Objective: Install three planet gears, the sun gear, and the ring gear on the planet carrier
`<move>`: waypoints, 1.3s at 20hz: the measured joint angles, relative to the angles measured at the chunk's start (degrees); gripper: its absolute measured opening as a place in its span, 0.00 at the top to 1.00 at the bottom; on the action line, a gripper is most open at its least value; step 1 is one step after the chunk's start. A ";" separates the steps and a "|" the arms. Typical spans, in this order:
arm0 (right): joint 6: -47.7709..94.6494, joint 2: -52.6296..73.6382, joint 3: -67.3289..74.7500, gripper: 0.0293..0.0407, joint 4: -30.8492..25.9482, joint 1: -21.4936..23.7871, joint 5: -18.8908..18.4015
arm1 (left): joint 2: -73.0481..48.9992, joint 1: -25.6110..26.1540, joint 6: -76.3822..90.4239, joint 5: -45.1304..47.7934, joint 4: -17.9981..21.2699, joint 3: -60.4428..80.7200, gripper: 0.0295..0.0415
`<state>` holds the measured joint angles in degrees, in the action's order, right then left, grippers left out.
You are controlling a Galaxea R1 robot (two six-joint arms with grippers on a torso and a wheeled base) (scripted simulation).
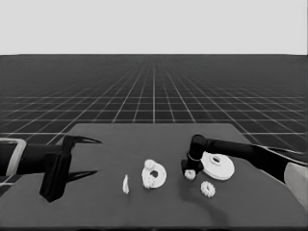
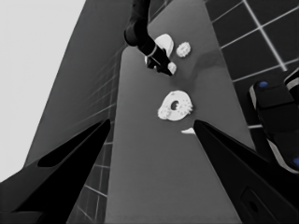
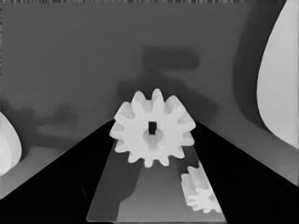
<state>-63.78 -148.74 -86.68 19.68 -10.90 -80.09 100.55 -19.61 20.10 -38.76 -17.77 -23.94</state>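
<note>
The smaller round part (image 1: 159, 175) lies mid-table with two small gears on it, one (image 1: 150, 165) at its far side and one (image 1: 149, 182) at its near side. My right gripper (image 1: 189, 171) reaches in from the right, between that part and the larger round part (image 1: 219, 166). It is shut on a small gear (image 3: 152, 128), whose toothed rim sits between the two fingertips. Another gear (image 1: 208, 188) lies loose on the table nearer the front. My left gripper (image 1: 83, 157) waits open over the table's left end.
A thin white piece (image 1: 125, 184) stands left of the smaller round part. The larger round part (image 3: 280, 79) is close beside the right gripper's fingers. Dark machinery with blue lights (image 2: 275, 116) shows past the table's edge in the left wrist view.
</note>
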 joint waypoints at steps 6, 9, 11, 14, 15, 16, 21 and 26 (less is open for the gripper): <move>-3.57 2.93 7.84 0.83 -9.37 10.89 -5.77 | 0.00 0.00 0.00 0.00 0.00 0.00 0.25; -3.58 2.94 7.89 0.83 -9.76 11.26 -5.92 | 0.00 0.00 0.00 0.00 0.00 0.00 0.25; -9.82 -3.51 6.08 0.83 -9.37 11.32 -7.03 | 0.00 0.00 0.00 0.00 0.00 0.00 0.25; -13.93 -15.39 0.12 0.83 -9.29 11.32 -7.70 | 0.00 0.00 0.00 0.00 0.00 0.00 0.25; -14.06 -16.60 -0.93 0.83 -9.30 11.32 -7.72 | 0.00 0.00 0.00 0.00 0.00 0.00 0.25; -14.11 -17.28 -1.59 0.83 -9.30 11.32 -7.73 | 0.00 0.00 0.00 0.00 0.00 0.00 0.25; -13.05 -18.59 -4.22 0.83 -5.70 7.88 -6.75 | 0.00 0.00 0.00 0.00 0.00 0.00 0.25; -10.84 -19.71 -8.07 0.83 -1.24 2.78 -4.79 | 0.00 0.00 0.00 0.00 0.00 0.00 0.25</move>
<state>-74.62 -168.44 -94.75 18.44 -8.11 -84.88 100.55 -19.61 20.10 -38.76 -17.77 -23.94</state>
